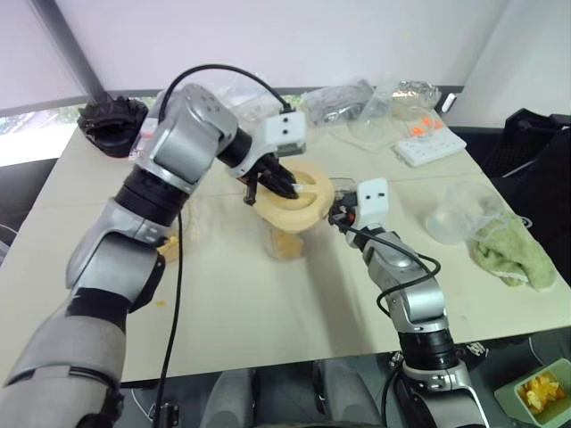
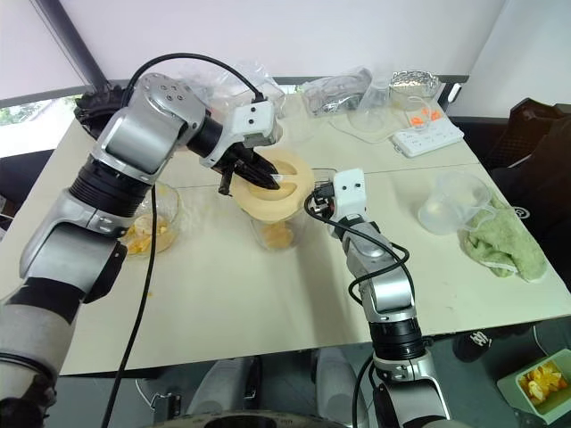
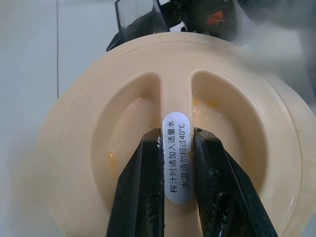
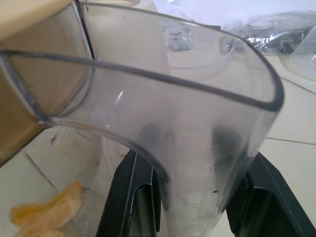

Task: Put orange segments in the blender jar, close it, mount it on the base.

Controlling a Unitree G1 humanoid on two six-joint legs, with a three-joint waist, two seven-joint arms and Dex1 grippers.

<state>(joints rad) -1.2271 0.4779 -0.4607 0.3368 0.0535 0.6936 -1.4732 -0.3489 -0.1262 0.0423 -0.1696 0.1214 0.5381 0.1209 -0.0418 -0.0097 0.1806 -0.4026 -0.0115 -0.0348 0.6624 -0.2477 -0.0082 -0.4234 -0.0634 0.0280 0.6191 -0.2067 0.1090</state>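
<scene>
I saw the blender jar [image 2: 278,234] at table [image 2: 268,312] centre, orange segments [image 2: 278,235] inside. The cream lid [image 1: 293,198] sat tilted on its mouth. My right gripper [image 4: 197,197] clenched the jar's clear handle [image 4: 187,148]. My left gripper [image 3: 177,173] pinched the lid's centre ridge [image 3: 176,123].

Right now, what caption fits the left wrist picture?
Left tool pinches the cream lid's labelled ridge.
</scene>
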